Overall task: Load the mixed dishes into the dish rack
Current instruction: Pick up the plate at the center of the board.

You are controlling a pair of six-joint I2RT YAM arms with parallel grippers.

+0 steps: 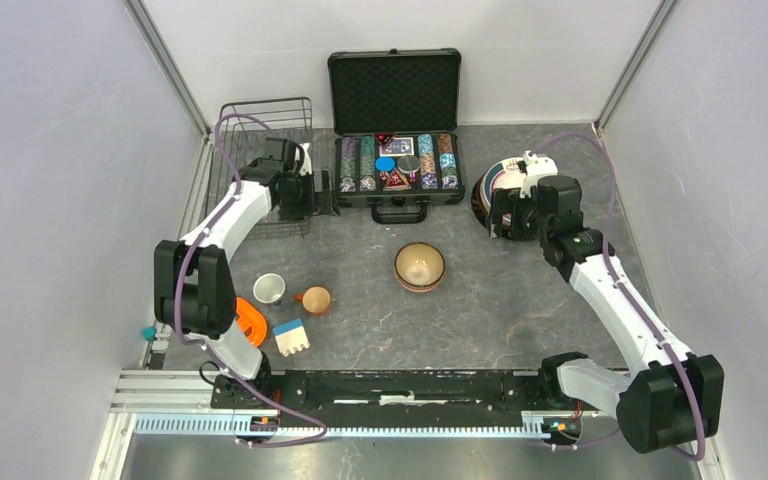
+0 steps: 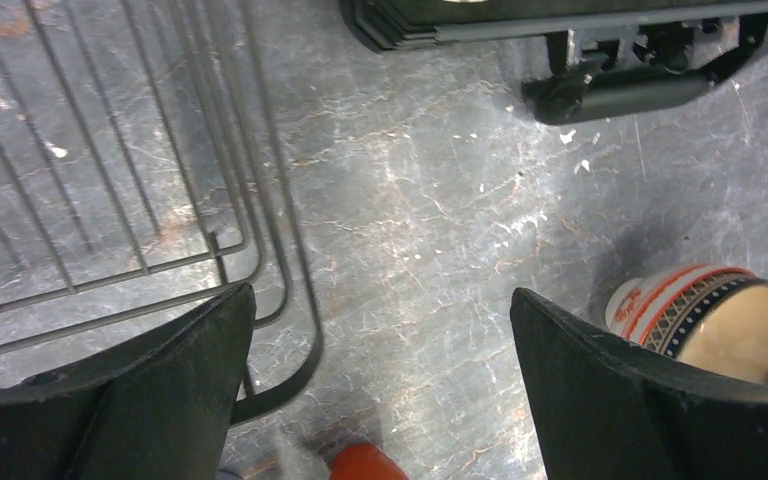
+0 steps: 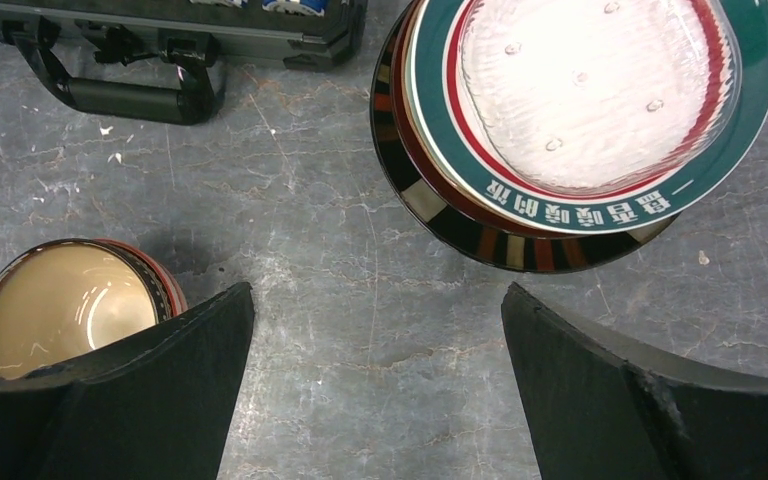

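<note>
**Plate stack just past the open right claw**

Right claw point(image 3: 378, 300): spread wide, gripping nothing, hanging over bare worktop point(image 3: 360, 400) at the far right of the scene. Just beyond it, on the far side and a little to the right: the stack of plates point(image 3: 580, 100). Flat and face up, with a pale plate on top, a teal-rimmed one beneath and a dark-rimmed one at the bottom. Round, so no long axis to line up with. Only the rim to take, with its near-left edge facing the claw. Probably calls for a short reach away from the base and a tilt to slip one finger under an edge. Likely awkward with the plates nested flat.

Near left of that claw: the tan bowl point(image 1: 420, 266), upright, mouth up, roughly midway between the arms and well apart from the stack.

Left claw point(image 2: 382, 300): equally wide and equally empty. Poised over the near right corner of the dish rack point(image 1: 260, 125), which sits far left beside the poker-chip case point(image 1: 395, 130). Long side of the rack seemingly running near to far, with no dish visible in it. White cup point(image 1: 269, 288) and orange cup point(image 1: 315, 299): near left, closer to the left arm, well short of the rack. By reach, plates look like work for the right arm and cups for the left.
</note>
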